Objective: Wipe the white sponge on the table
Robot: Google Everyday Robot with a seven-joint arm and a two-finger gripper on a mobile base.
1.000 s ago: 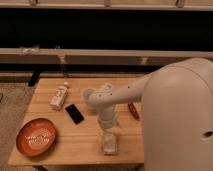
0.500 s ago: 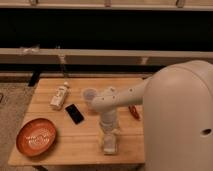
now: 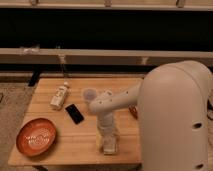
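- Camera view: the table (image 3: 80,142), pale wooden planks, fills the lower frame. I judge the step in hand to be taking up the sponge, with wiping not yet begun.
- the white sponge (image 3: 109,147) lies near the table's 6 o'clock edge, directly beneath my gripper.
- my gripper (image 3: 107,136) points straight down at the sponge's 12 o'clock, jaws spread wide, gripping nothing that I can make out.
- Next, I judge: close on the sponge, press down, sweep across bare wood.

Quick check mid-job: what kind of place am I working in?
Probably an office or lab test area: a wooden table on carpet, with a long ledge along a dark wall behind. The gripper is down at the white sponge by the table's front edge.
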